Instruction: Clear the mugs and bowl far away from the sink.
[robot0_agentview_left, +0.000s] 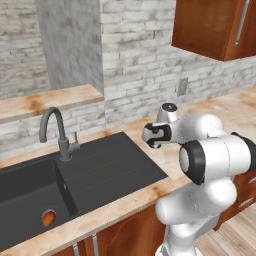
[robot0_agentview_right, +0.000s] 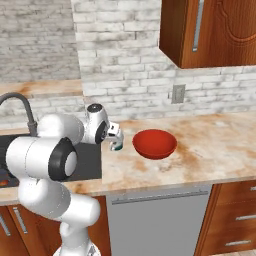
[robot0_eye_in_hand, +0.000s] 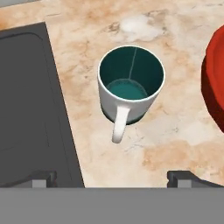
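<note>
- Hand view: camera is looking down on the worktop (robot0_eye_in_hand: 175, 144); going left to right, the sink (robot0_eye_in_hand: 30, 109) drainboard edge, then the teal-inside mug (robot0_eye_in_hand: 130, 85), then the red bowl (robot0_eye_in_hand: 214, 87) at the right edge.
- Mug is standing upright on the worktop just beside the sink's right edge, handle pointing toward the camera. Bowl is sitting near it on the side away from the sink, apart from it.
- Progress, as a judgement: nothing is looking cleared yet. Mug and bowl are both resting close to the sink. An orange-yellow object (robot0_agentview_left: 48, 218) is lying in the basin in the left base view; too small to tell whether it is the yellow mug.
- Left to do: carrying mug, bowl and second mug along the worktop toward its far right end.
- Gripper (robot0_eye_in_hand: 113, 178) is hovering above the mug, fingertips (robot0_eye_in_hand: 43, 178) spread wide at the bottom corners, holding nothing and touching nothing.
- Right base view: gripper is hanging over the mug (robot0_agentview_right: 117, 145), with the bowl (robot0_agentview_right: 154, 143) to its right.
</note>
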